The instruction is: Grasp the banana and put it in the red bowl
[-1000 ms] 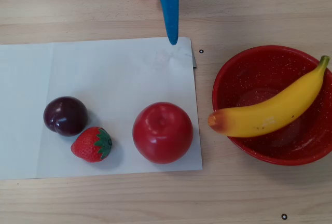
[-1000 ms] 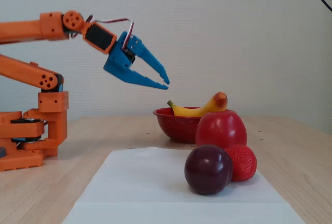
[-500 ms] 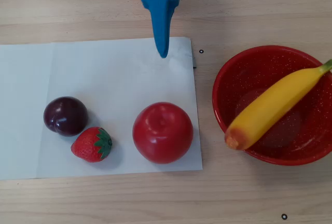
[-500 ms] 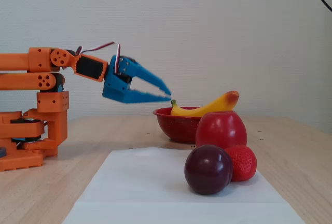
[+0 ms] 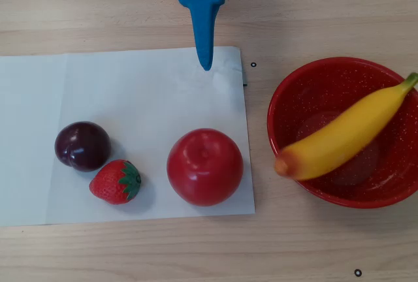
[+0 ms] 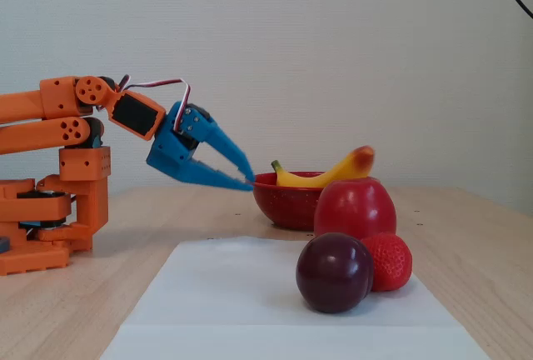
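Note:
The yellow banana point(image 5: 346, 135) lies across the inside of the red speckled bowl point(image 5: 326, 79) at the right of the overhead view. Its green stem rests over the far right rim and its orange end overhangs the left rim. In the fixed view the banana point(image 6: 333, 172) sticks up above the bowl point(image 6: 283, 206). My blue gripper point(image 5: 208, 65) is at the top centre, left of the bowl and apart from it. In the fixed view my gripper point(image 6: 248, 182) is raised above the table, its tips together near the bowl's rim, holding nothing.
A white paper sheet point(image 5: 130, 93) carries a red apple point(image 5: 204, 166), a dark plum point(image 5: 81, 145) and a strawberry point(image 5: 116, 181). The apple point(image 6: 354, 207) stands in front of the bowl in the fixed view. The orange arm base point(image 6: 50, 210) is at the left there.

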Robot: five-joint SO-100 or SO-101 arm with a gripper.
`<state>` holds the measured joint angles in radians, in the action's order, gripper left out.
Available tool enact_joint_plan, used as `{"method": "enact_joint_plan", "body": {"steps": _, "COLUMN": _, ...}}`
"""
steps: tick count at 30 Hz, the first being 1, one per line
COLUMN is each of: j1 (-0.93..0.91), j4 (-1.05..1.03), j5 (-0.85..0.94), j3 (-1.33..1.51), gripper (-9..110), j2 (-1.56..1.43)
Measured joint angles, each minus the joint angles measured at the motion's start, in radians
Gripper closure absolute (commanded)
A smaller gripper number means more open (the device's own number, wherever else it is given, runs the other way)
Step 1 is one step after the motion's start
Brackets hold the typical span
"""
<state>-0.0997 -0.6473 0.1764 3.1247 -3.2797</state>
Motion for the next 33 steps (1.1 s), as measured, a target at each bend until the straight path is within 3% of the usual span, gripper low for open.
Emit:
{"method": "enact_joint_plan", "body": {"steps": 14, "j1": 0.0, "j4": -0.273, "j5": 0.025, "j3": 0.0, "gripper": 101, "j2": 0.0}}
{"method": "enact_joint_plan", "body": {"steps": 33, "j1": 0.0, "j4": -0.275, "j5": 0.031, "j3": 0.0, "gripper": 101, "j2": -0.002}}
